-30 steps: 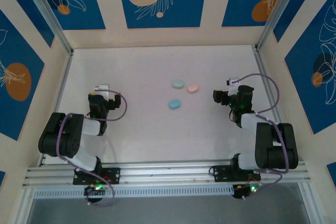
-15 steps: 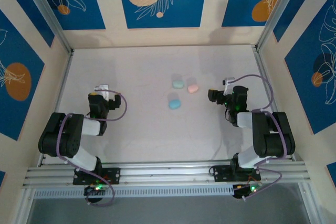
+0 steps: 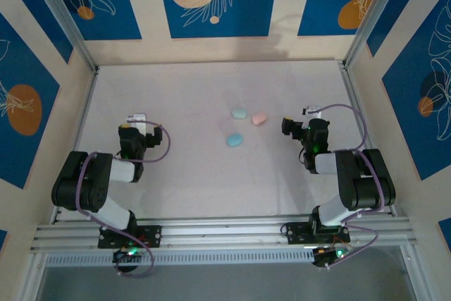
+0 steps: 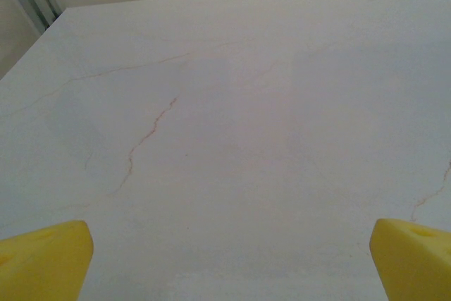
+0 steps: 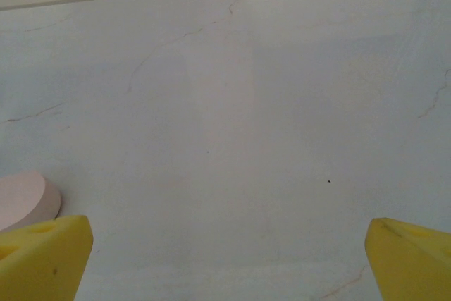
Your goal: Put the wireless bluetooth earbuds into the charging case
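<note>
I'm hovering right gripper (image 5: 227, 259) beside pink case (image 3: 259, 118), spread empty like left gripper (image 4: 231, 259); approach step, next needs centring leftward.

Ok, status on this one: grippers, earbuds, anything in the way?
Left gripper and right gripper open, empty. Pink case, blue case, green case mid-table, apart; earbuds too small to see. Nothing between right gripper and pink case.

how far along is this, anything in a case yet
Nothing looks done. The mint case, pink case and blue case lie loose on the table; the earbuds are too small to make out. Nothing is in hand: the left claw and right claw are both open and empty, the right one near the pink case. Finding, picking up and seating the earbuds is all left.
</note>
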